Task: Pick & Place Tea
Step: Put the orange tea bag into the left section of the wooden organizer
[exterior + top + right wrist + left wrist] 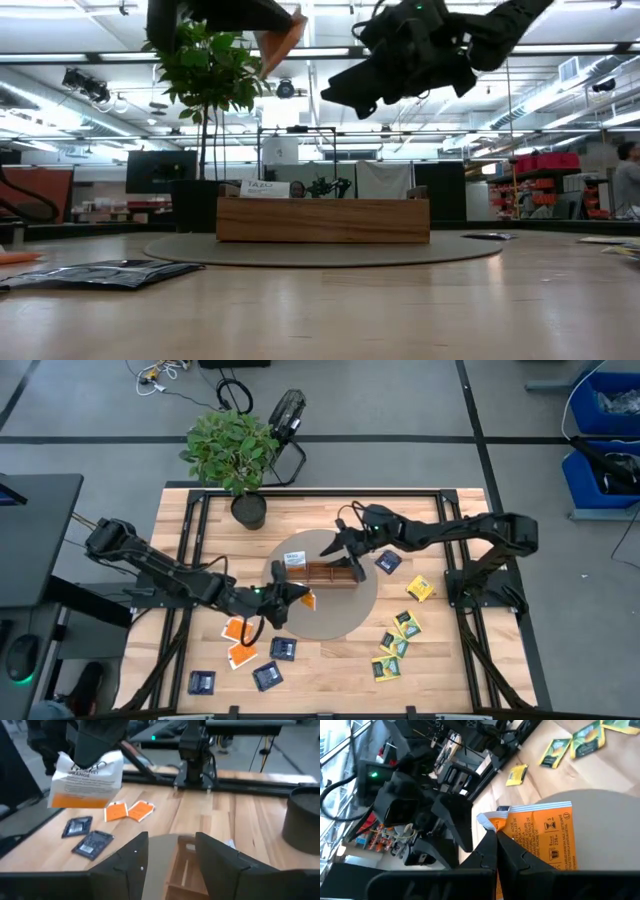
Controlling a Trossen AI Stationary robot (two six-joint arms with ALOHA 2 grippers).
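Near the frame's centre we see an orange tea packet (308, 600) pinched by its edge in the left tool (291, 596), raised over the round mat (340, 622) beside the wooden tray (322, 574). We judge it light, thin and floppy, best gripped at a margin. Above the tray, the right tool (347, 552) hangs spread and empty.

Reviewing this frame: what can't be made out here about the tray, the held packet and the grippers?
- Tray contents: high view too small; low view shows only its side wall and a white packet sticking up.
- Orange packet in the left gripper: print too small in the high view, but large in the left wrist view.
- Right gripper: empty; fingertips in full view in the right wrist view.
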